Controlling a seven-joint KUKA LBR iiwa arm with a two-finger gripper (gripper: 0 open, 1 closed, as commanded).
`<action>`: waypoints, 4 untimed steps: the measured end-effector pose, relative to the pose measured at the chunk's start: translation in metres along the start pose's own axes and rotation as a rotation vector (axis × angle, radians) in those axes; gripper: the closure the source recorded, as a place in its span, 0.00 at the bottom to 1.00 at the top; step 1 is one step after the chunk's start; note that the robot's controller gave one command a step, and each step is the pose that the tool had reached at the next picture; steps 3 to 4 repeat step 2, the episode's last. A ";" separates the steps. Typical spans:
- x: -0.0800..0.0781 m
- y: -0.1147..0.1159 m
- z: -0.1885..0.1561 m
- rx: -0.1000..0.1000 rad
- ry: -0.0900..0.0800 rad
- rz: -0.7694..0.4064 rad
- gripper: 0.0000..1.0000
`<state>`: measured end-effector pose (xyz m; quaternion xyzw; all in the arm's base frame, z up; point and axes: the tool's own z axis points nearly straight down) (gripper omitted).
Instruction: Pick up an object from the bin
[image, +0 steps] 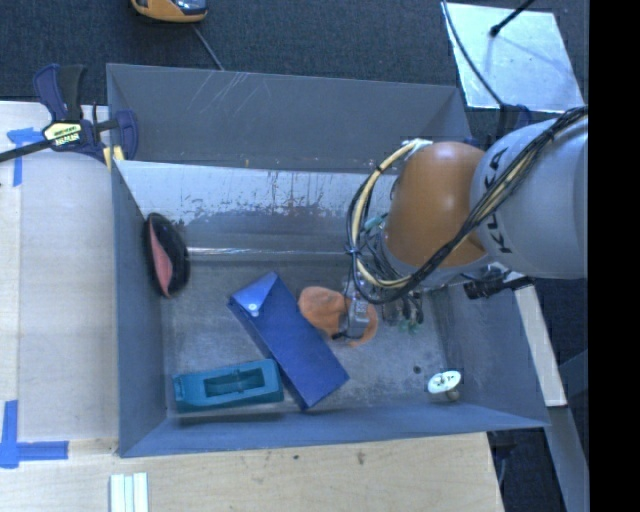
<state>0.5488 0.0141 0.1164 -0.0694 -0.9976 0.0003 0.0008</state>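
Sitting mid-floor of the bin (290, 125): an orange rounded lump (316, 306), its right end under the gripper (356, 326). Gripper tip is down on or right at that end; contact not clear. Jaw state: can't tell, the wrist blocks it. Arm comes in from the right, orange wrist cover and cable loops above the tip, pointing down. Also in the bin: blue flat box (290, 342) lying diagonally just left of the lump, teal block (228, 386) by the front wall, dark oval with pink face (166, 255) against the left wall, small white round piece (444, 381) front right.
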 end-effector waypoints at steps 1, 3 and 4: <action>-0.001 0.000 -0.015 -0.002 -0.007 -0.001 1.00; -0.001 0.000 -0.022 -0.002 -0.009 -0.001 1.00; -0.001 0.000 -0.022 -0.002 -0.009 -0.001 1.00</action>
